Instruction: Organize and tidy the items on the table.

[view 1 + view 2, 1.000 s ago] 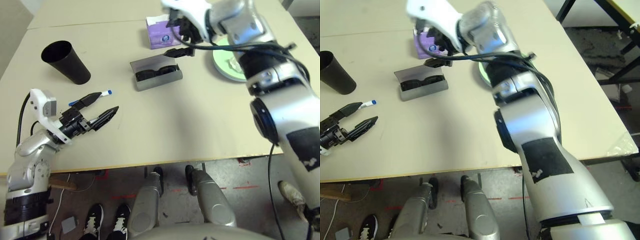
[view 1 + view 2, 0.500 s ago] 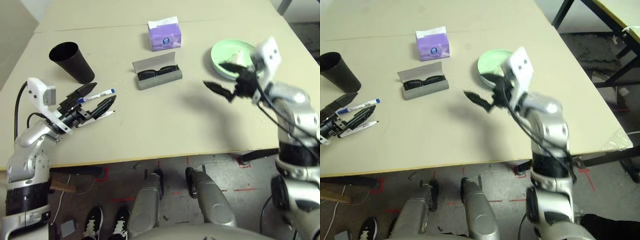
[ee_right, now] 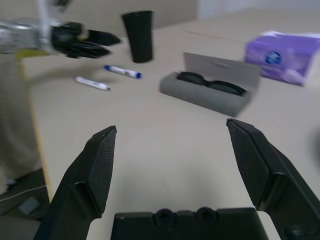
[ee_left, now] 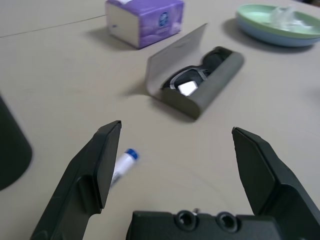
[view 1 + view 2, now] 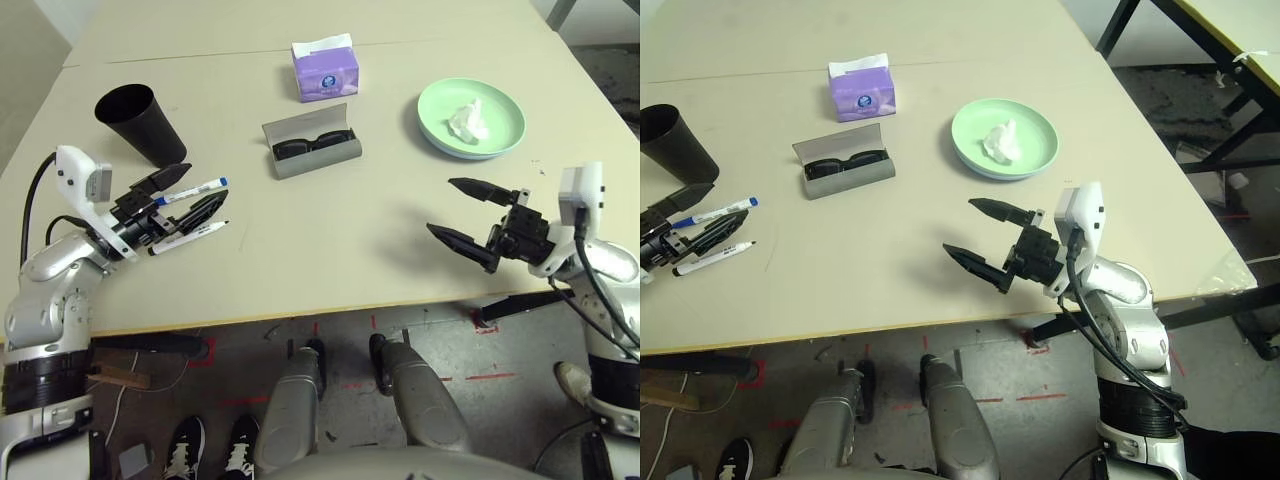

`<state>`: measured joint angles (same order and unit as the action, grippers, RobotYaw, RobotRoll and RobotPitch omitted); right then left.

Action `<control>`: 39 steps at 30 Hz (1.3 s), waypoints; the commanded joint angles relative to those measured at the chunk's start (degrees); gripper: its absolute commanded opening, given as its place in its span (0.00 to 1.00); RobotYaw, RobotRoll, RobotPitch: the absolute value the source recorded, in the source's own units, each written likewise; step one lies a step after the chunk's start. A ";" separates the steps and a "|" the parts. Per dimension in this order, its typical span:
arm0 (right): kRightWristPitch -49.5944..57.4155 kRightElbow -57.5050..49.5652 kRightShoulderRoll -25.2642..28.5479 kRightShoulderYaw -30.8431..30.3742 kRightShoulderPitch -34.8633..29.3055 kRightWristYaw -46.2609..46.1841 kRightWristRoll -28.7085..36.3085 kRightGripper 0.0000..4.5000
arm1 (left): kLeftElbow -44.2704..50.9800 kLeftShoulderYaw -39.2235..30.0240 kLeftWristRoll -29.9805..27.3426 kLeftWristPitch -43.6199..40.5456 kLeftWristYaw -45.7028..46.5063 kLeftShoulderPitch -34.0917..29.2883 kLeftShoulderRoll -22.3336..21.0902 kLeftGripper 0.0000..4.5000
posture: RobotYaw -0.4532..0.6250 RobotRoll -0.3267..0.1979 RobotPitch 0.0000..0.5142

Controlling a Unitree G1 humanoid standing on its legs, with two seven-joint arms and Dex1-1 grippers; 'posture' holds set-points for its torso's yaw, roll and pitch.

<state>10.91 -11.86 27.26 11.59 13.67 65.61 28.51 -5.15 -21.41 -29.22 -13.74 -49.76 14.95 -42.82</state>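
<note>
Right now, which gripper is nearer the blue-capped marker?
Left. The left gripper hovers open right over the blue-capped marker; the right gripper hangs open far across the table.

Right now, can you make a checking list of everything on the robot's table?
Surface: pale beige table, thin seam across the far side.
Job's things: black cup upright; blue-capped marker and black-capped marker lying loose; sunglasses inside open grey glasses case; purple tissue box; crumpled tissue on green plate.
Clutter: nothing seen.
Grippers: left gripper open over the markers; right gripper open, holding nothing.
Cables: black cable on right arm.
Surroundings: red floor tape, shoes under the table.
</note>
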 commanded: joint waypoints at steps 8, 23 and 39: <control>-5.65 3.27 3.81 -2.25 -4.00 8.21 3.02 1.00 | -7.28 6.23 7.69 -0.70 6.62 8.47 1.73 0.25 | 0.23 0.62 0.55; -8.21 3.41 5.25 -1.88 -5.36 6.10 3.15 1.00 | -21.36 12.95 17.35 7.76 15.08 22.05 11.37 0.01 | 0.18 0.62 0.55; -8.62 3.01 7.01 -1.49 -4.91 4.66 3.73 1.00 | -34.83 12.68 19.87 13.24 20.84 30.37 13.12 0.01 | 0.16 0.62 0.54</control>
<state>2.69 -7.96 33.78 9.96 9.03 70.19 31.64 -37.14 -8.75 -10.38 -1.51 -29.03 44.61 -30.08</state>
